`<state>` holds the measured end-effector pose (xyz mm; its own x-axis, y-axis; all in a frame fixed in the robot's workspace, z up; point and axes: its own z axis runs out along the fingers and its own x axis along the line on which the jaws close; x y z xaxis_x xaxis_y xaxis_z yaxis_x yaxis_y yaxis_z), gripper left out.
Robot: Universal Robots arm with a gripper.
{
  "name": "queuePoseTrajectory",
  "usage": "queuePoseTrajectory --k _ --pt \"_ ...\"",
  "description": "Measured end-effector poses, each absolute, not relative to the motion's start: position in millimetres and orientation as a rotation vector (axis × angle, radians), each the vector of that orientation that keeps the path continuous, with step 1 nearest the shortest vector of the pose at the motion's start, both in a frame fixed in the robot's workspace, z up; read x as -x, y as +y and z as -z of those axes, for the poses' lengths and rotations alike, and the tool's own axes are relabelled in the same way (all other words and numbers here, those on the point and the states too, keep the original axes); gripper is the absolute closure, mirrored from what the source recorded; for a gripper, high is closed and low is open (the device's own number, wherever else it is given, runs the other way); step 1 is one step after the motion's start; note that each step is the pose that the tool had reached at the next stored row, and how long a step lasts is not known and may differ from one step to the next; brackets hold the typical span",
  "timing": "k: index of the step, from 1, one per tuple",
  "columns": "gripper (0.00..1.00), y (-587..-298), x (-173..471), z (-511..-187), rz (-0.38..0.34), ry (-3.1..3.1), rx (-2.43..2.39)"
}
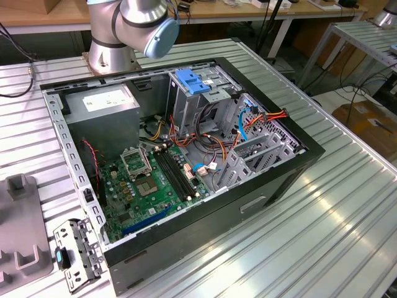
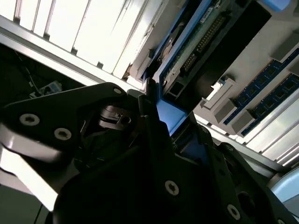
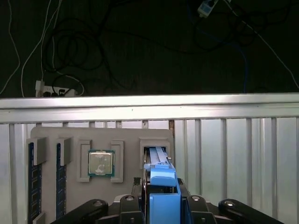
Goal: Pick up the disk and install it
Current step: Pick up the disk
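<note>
On the grey tray (image 3: 126, 135), memory sticks (image 3: 32, 186) stand at one end, a processor (image 3: 101, 163) lies beside them, and past it the disk (image 3: 161, 175) stands on edge, sunk in the tray; the tool (image 3: 163, 200) looks closed on the disk's blue frame; a tilted pull could wedge it there; such a thin plastic hold might slip or twist.

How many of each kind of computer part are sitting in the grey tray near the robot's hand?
In the grey tray, in the first wrist view:
memory sticks: 2
processor chip: 1
disk: 1
Total: 4
</note>
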<state>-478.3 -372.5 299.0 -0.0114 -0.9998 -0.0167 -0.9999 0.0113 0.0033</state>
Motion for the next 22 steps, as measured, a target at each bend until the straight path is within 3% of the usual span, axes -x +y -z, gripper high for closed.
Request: queuePoseTrajectory --k 22 --pt "0.63 -372.5 478.2 -300.1 -0.021 2.22 2.21"
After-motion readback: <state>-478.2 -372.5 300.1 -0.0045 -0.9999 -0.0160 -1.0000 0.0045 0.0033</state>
